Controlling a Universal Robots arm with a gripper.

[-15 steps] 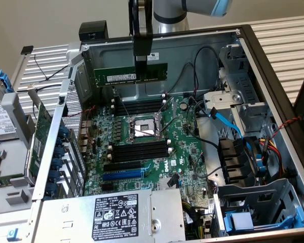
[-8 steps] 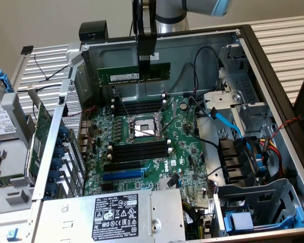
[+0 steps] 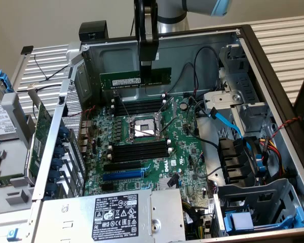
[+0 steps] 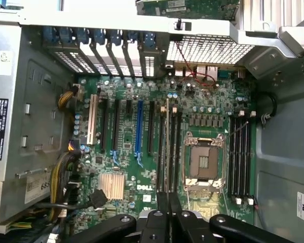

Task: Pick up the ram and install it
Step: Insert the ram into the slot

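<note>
Beige wall and ribbed metal panels frame an open computer case [image 3: 273, 66] lying on its side. Nearest sits the power supply [image 3: 116, 212]; beyond it the motherboard [image 3: 142, 147] with the CPU socket [image 3: 143, 126] between black memory slots [image 3: 141, 152]. At the socket's 12 o'clock, above the farther slots, the arm hangs straight down, its gripper [image 3: 148, 76] closed on the ram [image 3: 135, 80], held level on edge, clear of the board.

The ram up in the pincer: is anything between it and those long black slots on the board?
Nothing visible. The ram hangs in the pincer over the open case, with bare air above the memory slots.
</note>
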